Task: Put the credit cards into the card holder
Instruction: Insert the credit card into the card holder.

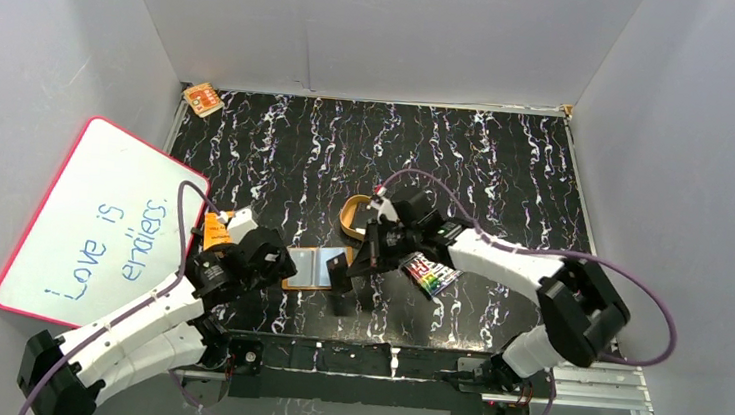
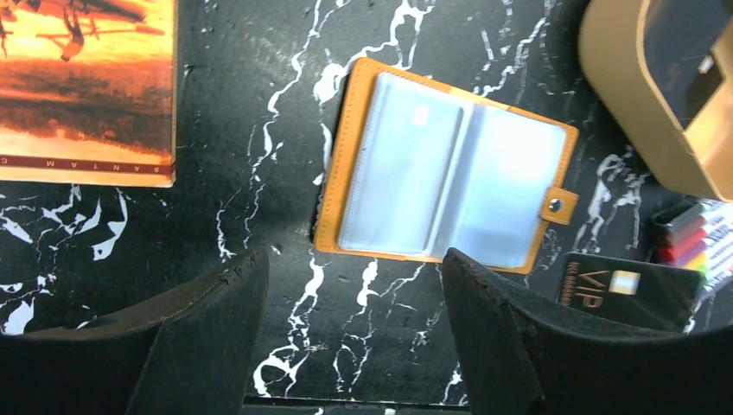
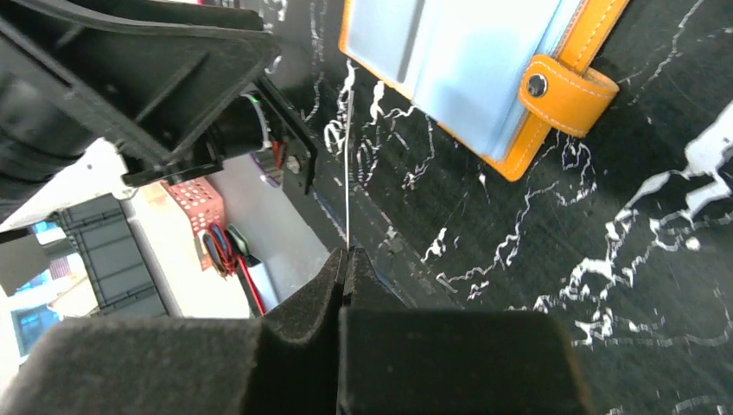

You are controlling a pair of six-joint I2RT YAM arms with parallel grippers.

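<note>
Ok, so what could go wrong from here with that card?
The right gripper pinches the card only by one edge, so it could swivel or slip. The wallet lies loose, with the open left gripper above it, not on it; a pushing card might slide it.

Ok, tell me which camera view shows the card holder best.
The left wrist view. The card holder lies open and nearly whole there, its snap tab plain to see. The top external view shows it small and partly covered. The right wrist view catches only part of it, with the tab.
</note>
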